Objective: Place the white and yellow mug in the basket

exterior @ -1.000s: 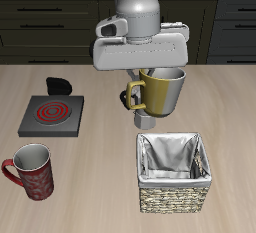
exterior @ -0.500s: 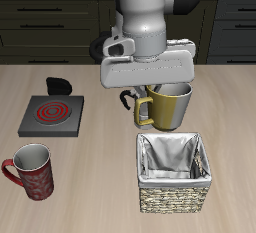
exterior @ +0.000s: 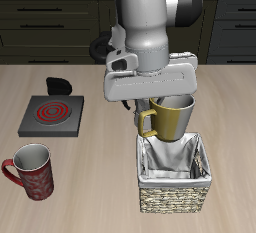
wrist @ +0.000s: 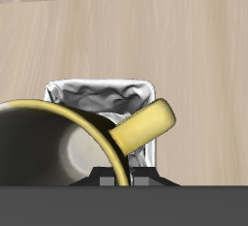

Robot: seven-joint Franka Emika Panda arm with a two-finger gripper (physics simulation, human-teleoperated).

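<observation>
A pale grey robot arm with a boxy white hand fills the upper centre of the exterior view.

The arm (exterior: 150, 17) is built of thick, rounded segments in glossy light grey, with a darker charcoal joint cap showing at the upper right of the frame. Below it sits a wide, flat-sided white block, the gripper (exterior: 152, 105) body, with softly bevelled edges and a small rounded housing on the side toward the left of the frame. In the wrist view a dark grey band of the gripper's underside shows along the bottom edge, its dark fingertips just above it.
</observation>
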